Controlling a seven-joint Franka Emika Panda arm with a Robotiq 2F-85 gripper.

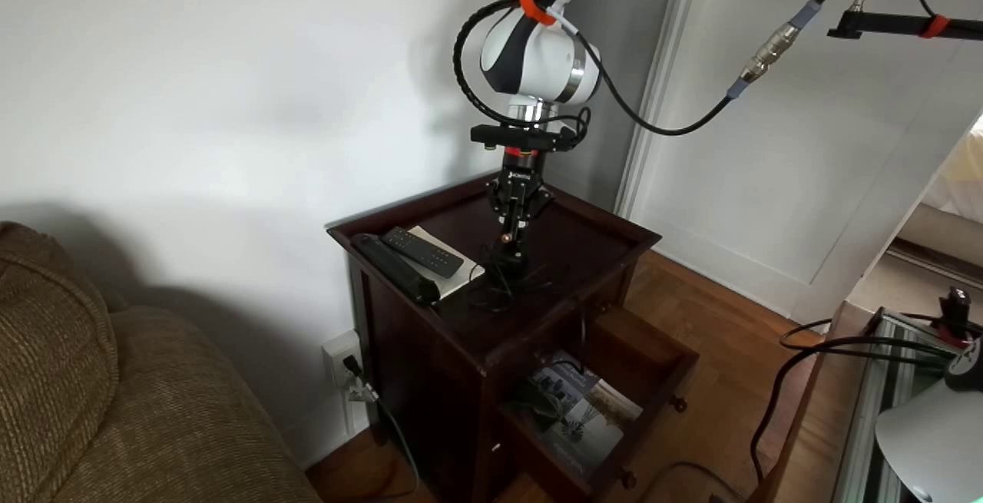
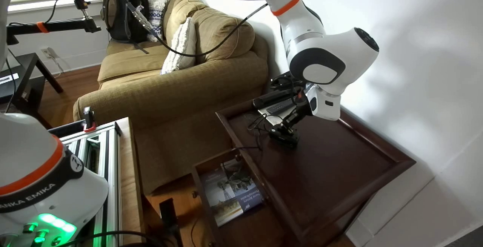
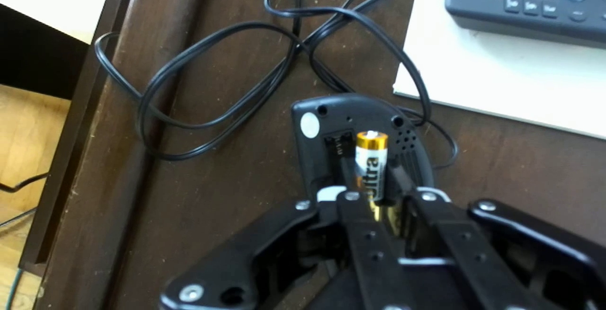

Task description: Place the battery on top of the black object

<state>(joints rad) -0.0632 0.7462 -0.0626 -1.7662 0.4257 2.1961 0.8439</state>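
The battery (image 3: 372, 161) has a gold end and a white body lettered "ultra". In the wrist view it sits between my fingertips (image 3: 376, 177), its gold end pointing away from the gripper body. A gold spot of it shows in an exterior view (image 1: 505, 239). My gripper looks shut on it. The black object (image 3: 341, 121) is a small corded device with holes, a white round sticker and a dark recess. It lies on the tabletop directly under the fingers, also in both exterior views (image 1: 513, 263) (image 2: 285, 137). Whether the battery touches it is unclear.
Loose black cord (image 3: 265, 97) is looped beside the device and runs over the table edge. A remote (image 1: 422, 251) on white paper (image 1: 461, 276) and a long black item (image 1: 395, 267) lie along one side. A drawer (image 1: 653, 403) holding booklets stands open below the tabletop (image 2: 339, 171).
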